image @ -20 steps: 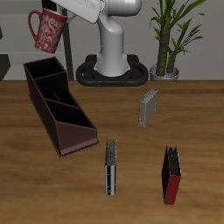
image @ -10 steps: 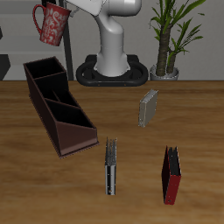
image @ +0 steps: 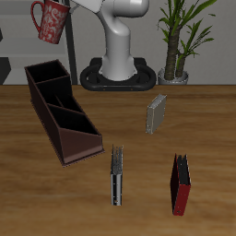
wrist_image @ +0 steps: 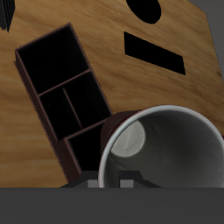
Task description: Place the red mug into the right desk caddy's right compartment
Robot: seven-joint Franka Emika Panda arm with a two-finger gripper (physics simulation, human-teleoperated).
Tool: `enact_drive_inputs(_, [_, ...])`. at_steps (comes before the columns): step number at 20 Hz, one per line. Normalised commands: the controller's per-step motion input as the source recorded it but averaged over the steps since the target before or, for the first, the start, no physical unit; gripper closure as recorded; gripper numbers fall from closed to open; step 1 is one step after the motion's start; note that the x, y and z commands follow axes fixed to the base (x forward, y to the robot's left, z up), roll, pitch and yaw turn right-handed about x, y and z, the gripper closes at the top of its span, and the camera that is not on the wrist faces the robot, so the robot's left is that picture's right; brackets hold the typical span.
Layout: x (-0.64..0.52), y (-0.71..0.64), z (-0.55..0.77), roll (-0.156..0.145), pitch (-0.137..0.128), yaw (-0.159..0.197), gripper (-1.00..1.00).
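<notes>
The red mug [image: 51, 22] with its pale swirls hangs tilted high above the table's back, over the far end of the right desk caddy [image: 61, 112]. My gripper [wrist_image: 109, 181] is shut on the mug's rim; in the exterior view it is cut off by the frame edge. The wrist view looks into the mug's light grey inside [wrist_image: 166, 153]. The long maroon caddy [wrist_image: 52, 70] lies below. Its right compartment [image: 46, 76], the tall-walled end section, is empty. In the wrist view this compartment [wrist_image: 86, 147] sits beside the mug and is partly hidden by it.
A grey book [image: 156, 113] stands mid-table. A dark book [image: 117, 175] and a red book [image: 181, 184] stand nearer the front edge. The robot's base [image: 115, 72] and a potted plant [image: 180, 41] are at the back.
The mug has risen a little in my gripper over the last second, staying above the caddy's far end. Nothing on the table has moved.
</notes>
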Motion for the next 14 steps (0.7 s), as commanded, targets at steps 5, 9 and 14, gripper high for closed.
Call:
enact_drive_inputs(5, [-0.14, -0.01, -0.14, -0.003, 0.007, -0.015, 1.00])
enact_drive_inputs(9, [-0.06, 0.01, -0.21, 0.007, 0.024, -0.030, 1.00])
enact_drive_inputs(14, [0.03, -0.06, -0.28, 0.003, 0.036, -0.028, 1.00])
